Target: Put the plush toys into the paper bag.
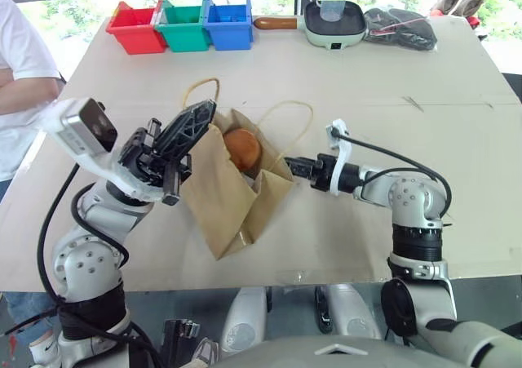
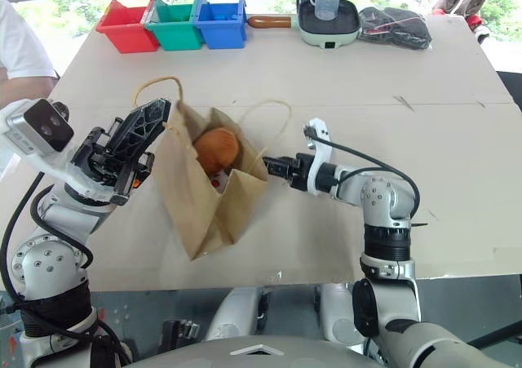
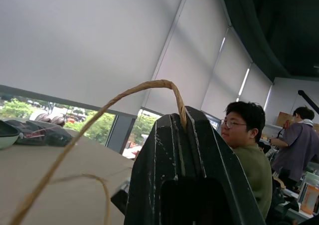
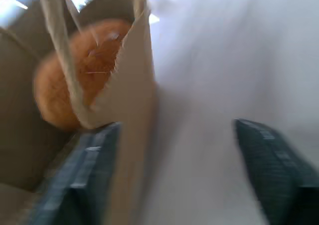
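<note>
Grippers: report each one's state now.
Left gripper: shut on the paper bag's handle.
Right gripper: open, holding nothing, beside the bag's rim.

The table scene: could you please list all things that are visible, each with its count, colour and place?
paper bag: one, brown, middle of the table, mouth open.
drumstick toy: one, orange-brown, inside the bag.
bins: three, red, green, blue, far left edge of the table.
pan: one, pale green, wooden handle, far edge.
dark bundle: one, black, beside the pan.
table: one, beige.
person: one, white shirt, at the left edge.
left gripper: shut on the bag's cord handle.
right gripper: open, at the bag's right rim.
</note>
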Motion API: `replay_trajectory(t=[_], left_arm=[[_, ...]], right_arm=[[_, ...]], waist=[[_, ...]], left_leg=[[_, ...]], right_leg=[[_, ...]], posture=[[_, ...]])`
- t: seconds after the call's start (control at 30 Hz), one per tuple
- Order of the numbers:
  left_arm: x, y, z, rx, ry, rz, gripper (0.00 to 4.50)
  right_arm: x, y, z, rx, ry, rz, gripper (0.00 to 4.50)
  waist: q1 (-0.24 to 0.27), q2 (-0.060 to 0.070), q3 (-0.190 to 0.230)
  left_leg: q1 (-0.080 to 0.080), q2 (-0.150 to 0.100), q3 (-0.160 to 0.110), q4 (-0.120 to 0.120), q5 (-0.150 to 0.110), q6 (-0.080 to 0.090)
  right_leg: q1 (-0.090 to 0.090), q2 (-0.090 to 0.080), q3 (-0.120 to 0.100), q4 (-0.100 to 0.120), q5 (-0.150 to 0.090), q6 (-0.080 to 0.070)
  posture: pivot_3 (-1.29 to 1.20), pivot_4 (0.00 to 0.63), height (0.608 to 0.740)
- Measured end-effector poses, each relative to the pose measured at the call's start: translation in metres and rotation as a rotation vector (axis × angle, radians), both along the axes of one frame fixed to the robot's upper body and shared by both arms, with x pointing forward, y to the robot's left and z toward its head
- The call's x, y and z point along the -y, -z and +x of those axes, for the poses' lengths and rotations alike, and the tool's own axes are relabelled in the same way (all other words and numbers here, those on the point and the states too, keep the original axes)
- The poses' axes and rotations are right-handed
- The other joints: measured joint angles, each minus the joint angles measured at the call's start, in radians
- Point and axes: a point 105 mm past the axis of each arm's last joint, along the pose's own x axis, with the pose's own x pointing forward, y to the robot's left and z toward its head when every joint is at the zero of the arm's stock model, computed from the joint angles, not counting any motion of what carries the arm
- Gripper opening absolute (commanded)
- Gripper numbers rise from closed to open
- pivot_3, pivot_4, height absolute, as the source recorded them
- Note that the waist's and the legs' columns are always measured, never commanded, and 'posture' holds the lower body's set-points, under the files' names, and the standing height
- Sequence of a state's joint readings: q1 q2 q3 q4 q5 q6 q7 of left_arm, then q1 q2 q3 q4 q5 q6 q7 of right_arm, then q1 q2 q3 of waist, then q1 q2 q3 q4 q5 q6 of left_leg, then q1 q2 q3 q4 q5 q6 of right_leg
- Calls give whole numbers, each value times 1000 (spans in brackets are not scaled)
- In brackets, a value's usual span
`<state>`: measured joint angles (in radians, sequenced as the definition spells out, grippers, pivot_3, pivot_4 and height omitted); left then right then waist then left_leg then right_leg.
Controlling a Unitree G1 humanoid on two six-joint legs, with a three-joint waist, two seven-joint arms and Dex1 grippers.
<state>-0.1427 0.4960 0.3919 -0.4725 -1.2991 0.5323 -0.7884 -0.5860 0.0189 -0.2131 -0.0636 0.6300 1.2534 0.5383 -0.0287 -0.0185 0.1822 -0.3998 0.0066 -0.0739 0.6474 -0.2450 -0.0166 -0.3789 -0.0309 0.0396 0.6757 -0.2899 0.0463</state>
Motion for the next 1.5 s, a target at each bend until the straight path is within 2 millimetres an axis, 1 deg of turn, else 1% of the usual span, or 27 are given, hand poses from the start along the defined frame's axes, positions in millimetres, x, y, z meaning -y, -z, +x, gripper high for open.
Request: replay_trajectory(t=[0.13, 0.17, 0.23, 0.27, 0.37, 0.4, 0.5, 0.6, 0.7, 0.8, 0.83, 0.87, 0.97, 1.0, 1.03, 1.07, 1.1, 1.17, 1.23, 1.3, 1.4, 1.43, 1.47, 1.5], left_arm=[[1, 2, -3, -6, -15, 7, 0], [1, 2, -4, -8, -23, 5, 0], [0, 2, -5, -8, -40, 2, 0], [-1, 2, -5, -6, -45, 1, 0], [0, 0, -6, 1, -52, -6, 0], [0, 0, -6, 2, -52, -7, 0], [1, 0, -6, 2, -51, -8, 0], [1, 0, -6, 3, -50, -8, 0], [1, 0, -6, 3, -49, -8, 0], [1, 0, -6, 4, -49, -8, 0], [1, 0, -6, 5, -50, -8, 0], [1, 0, -5, 7, -51, -9, 0], [0, -3, -3, 19, -72, -12, 0], [-1, -4, 0, 20, -86, -9, 0], [-4, -4, 4, 17, -103, 7, 0], [-6, -4, 7, 15, -115, 23, 0], [-10, -6, 13, 17, -130, 47, 0], [-24, -13, 25, 32, -177, 80, 0], [-34, -18, 35, 42, -212, 112, 0], [-37, -22, 46, 48, -240, 134, 0], [-35, -20, 59, 31, -255, 163, 0], [-28, -12, 68, 5, -246, 198, 0], [-26, -8, 71, -7, -244, 210, 0], [-20, 1, 78, -33, -236, 241, 0]], right_arm=[[5, -1, 0, -3, -12, 19, 164], [8, -1, -2, 30, -29, -2, 60], [16, 4, -3, 72, -36, -58, 333], [20, 7, -3, 73, -32, -71, 689], [23, 14, -4, 37, -28, -67, 2077], [23, 15, -4, 27, -29, -60, 2367], [22, 13, -6, 3, -41, -18, 2367], [15, 13, -1, -21, -27, 1, 2367], [10, 14, 3, -23, -11, 12, 1595], [9, 9, 4, -13, -9, 39, 275], [9, 4, 4, -5, -12, 67, 50], [10, 0, 3, 8, -14, 83, 50], [13, -23, -2, 74, -28, 155, 50], [14, -34, -4, 107, -35, 186, 50], [14, -56, -6, 171, -40, 224, 50], [14, -72, -8, 219, -45, 242, 50], [13, -94, -11, 293, -50, 257, 50], [7, -135, -24, 440, -83, 279, 50], [2, -159, -37, 527, -104, 289, 50], [-1, -163, -42, 549, -104, 267, 50], [-3, -157, -41, 557, -78, 195, 50], [1, -140, -33, 541, -27, 119, 50], [2, -132, -29, 523, -11, 92, 50], [5, -115, -21, 493, 31, 34, 50]], waist=[[-7, 0, 0], [-9, 0, 0], [-10, 0, 0], [-10, 0, 0], [-14, 0, 0], [-14, 0, 0], [-13, 0, 0], [-13, 0, 0], [-13, 0, 0], [-12, 0, 0], [-11, 0, 0], [-11, 0, 0], [-11, 0, 0], [-12, 1, 1], [-13, 2, 1], [-14, 2, 1], [-14, 2, 2], [-14, 2, 1], [-14, 2, 1], [-10, 2, 1], [-10, 2, 1], [-9, 1, 0], [-10, 1, 0], [-10, 1, 1]], left_leg=[[0, 0, 1, 0, 0, 0], [1, 0, 1, 0, 0, 0], [1, 0, 1, 0, 0, 0], [1, 0, 1, 0, 0, 0], [1, 0, 2, 0, 0, 0], [1, 0, 2, 0, 0, 0], [1, 0, 1, 0, 0, 0], [1, 0, 2, 0, 0, 0], [1, 0, 2, 0, 0, 0], [1, 0, 2, 0, 0, 0], [0, 0, 2, 0, 0, 0], [0, 0, 2, 0, 0, 0], [1, 0, 1, 0, 0, 0], [0, 0, 1, 0, 0, 0], [1, 0, 1, 0, 0, 0], [0, 0, 1, 0, 0, 0], [1, 1, 1, 0, 0, 0], [1, 2, 0, -1, 0, 0], [1, 2, 0, -3, 0, 0], [0, 1, 0, -4, 0, 0], [-1, 0, 1, -4, 0, 0], [0, -1, 2, -4, 0, 0], [-1, -1, 2, -4, 0, 0], [-1, -1, 2, -4, 0, 0]], right_leg=[[0, 0, 1, 0, 0, 0], [0, 1, 1, 0, 0, 0], [0, 1, 0, 1, 0, 0], [0, 2, 0, 1, 0, 0], [0, 2, 1, 1, 0, 0], [-1, 3, 2, 1, 0, 0], [-1, 3, 1, 1, 0, 0], [-1, 3, 1, 1, 0, 0], [-1, 3, 2, 1, 0, 0], [-1, 3, 1, 1, 0, 0], [-1, 3, 1, 1, 0, 0], [-1, 3, 1, 1, 0, 0], [-1, 3, 1, 1, 0, 0], [-1, 3, 1, 1, 0, 0], [-1, 3, 2, 2, 0, 0], [-2, 3, 2, 2, 0, 0], [-2, 4, 1, 3, 0, 0], [-2, 6, 1, 2, 0, 0], [-2, 6, 1, 1, 0, -1], [-2, 5, 0, 0, 0, 0], [-2, 3, 1, -2, 0, 0], [-2, 2, 1, -3, 0, 0], [-2, 2, 1, -4, 0, 0], [-2, 2, 1, -3, 0, 0]], posture=[[0, 150, 740], [0, 150, 740], [0, 150, 740], [0, 150, 740], [0, 150, 740], [0, 150, 740], [0, 150, 740], [0, 150, 740], [0, 150, 740], [0, 150, 740], [0, 150, 740], [0, 150, 740], [0, 150, 740], [0, 150, 740], [0, 150, 740], [0, 150, 740], [0, 150, 740], [0, 150, 740], [0, 150, 740], [0, 150, 740], [0, 150, 740], [0, 150, 740], [0, 150, 740], [0, 150, 740]])
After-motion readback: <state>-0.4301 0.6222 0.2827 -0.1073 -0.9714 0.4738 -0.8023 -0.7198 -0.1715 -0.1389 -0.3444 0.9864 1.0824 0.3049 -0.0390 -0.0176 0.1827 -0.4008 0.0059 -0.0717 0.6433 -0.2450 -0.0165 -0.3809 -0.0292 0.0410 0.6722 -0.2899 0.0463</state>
